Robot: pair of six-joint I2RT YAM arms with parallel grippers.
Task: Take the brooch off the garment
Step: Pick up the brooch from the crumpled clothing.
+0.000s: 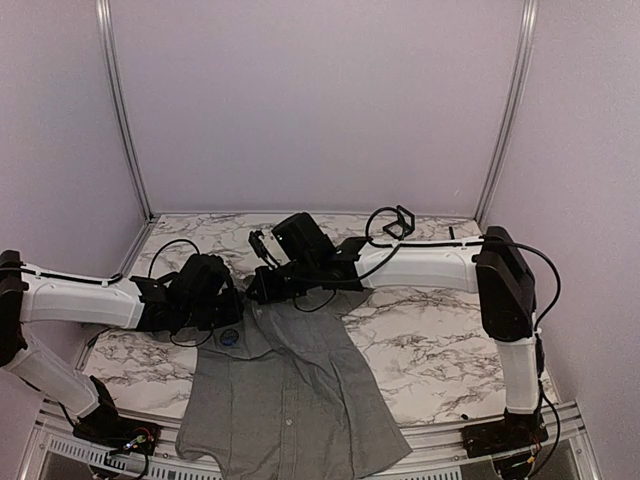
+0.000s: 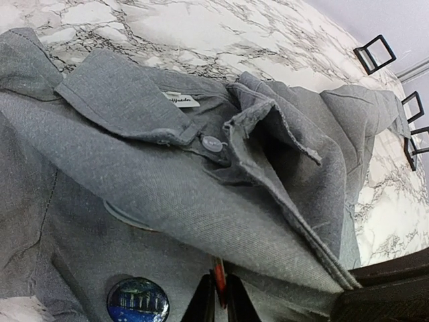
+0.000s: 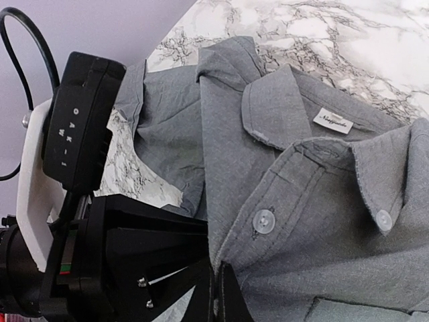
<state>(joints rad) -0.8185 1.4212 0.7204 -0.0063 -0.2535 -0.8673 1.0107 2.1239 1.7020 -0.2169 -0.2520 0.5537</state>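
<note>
The garment (image 1: 290, 400), a grey button-up shirt, lies on the marble table with its collar toward the back. The brooch (image 1: 230, 337), a round blue badge, is pinned on its left chest. In the left wrist view the brooch (image 2: 137, 300) is just left of my left gripper (image 2: 219, 295). Its jaws are shut at a fold of the shirt (image 2: 167, 194), with a thin red strip between them. My right gripper (image 3: 224, 298) is shut on the shirt's front edge (image 3: 281, 221), below the collar button. Both grippers meet at the collar, left (image 1: 236, 300) and right (image 1: 258, 290).
Black wire-frame stands (image 1: 398, 222) sit at the table's back right and also show in the left wrist view (image 2: 375, 54). The left arm's camera housing (image 3: 84, 127) is close beside the right gripper. Bare marble (image 1: 450, 340) lies to the right of the shirt.
</note>
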